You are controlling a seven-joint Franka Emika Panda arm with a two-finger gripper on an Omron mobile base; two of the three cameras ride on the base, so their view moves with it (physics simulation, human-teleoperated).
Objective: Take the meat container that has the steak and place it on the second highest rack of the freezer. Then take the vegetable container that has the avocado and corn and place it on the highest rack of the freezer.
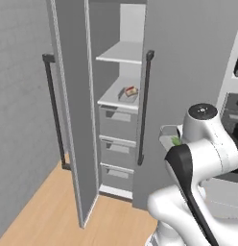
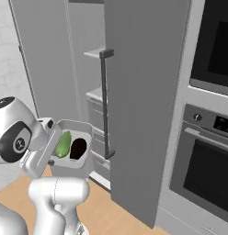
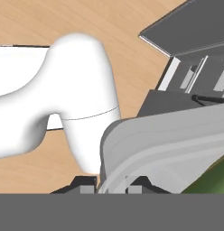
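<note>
The vegetable container point(image 2: 72, 151) is held roughly level, its open top showing a light green piece point(image 2: 63, 143) and the dark avocado point(image 2: 78, 148). We see the gripper point(image 3: 111, 184) nearly closed, pinching the tray's grey rim between its fingertips point(image 3: 86, 186). The arm folds back on itself, elbow raised, wrist held low in front of the base, well short of the freezer point(image 1: 122, 96). Its left door point(image 1: 73, 110) swings wide open. The steak point(image 1: 131, 91) sits in its tray on the lower pale shelf point(image 1: 111, 98); the highest rack point(image 1: 122, 52) is bare. A built-in oven point(image 2: 203, 170) stands right of the freezer.
</note>
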